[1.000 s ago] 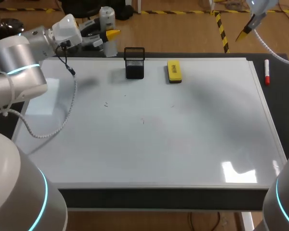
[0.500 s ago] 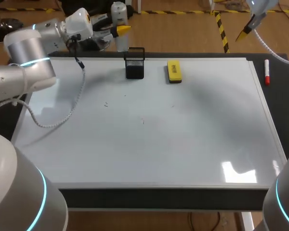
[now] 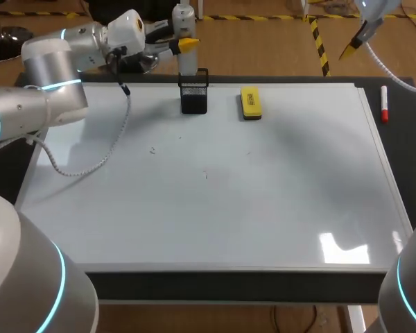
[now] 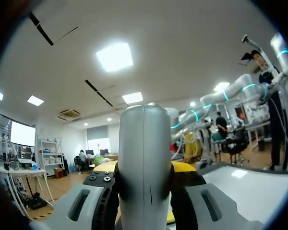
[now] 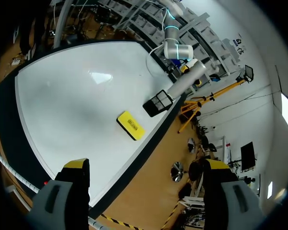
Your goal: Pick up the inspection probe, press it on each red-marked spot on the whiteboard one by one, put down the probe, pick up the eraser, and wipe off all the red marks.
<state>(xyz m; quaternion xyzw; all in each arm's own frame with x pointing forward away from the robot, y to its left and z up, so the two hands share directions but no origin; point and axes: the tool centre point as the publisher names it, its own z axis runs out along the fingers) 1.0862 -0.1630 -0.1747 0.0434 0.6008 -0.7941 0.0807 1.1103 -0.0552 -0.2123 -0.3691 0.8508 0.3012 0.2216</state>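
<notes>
The inspection probe [image 3: 184, 35], a pale grey cylinder, stands upright just above the black mesh holder [image 3: 194, 91] at the whiteboard's [image 3: 277, 201] back edge. My left gripper [image 3: 179, 45] is shut on the probe. In the left wrist view the probe [image 4: 144, 158] fills the gap between the yellow-tipped fingers [image 4: 184, 167]. The yellow eraser [image 3: 250, 102] lies flat to the right of the holder. Small faint marks [image 3: 152, 149] dot the board's middle. My right gripper [image 3: 352, 46] hangs open high over the back right corner; its own view shows the eraser [image 5: 130, 125], holder [image 5: 157, 102] and probe [image 5: 187, 79] far below.
A red marker pen [image 3: 384, 104] lies off the whiteboard's right edge on the dark table. A white cable [image 3: 90, 163] hangs from my left arm over the board's left part.
My left arm has swung to the right along the back edge, carrying the probe from a little left of the mesh holder to above it. The right arm has stayed still.
</notes>
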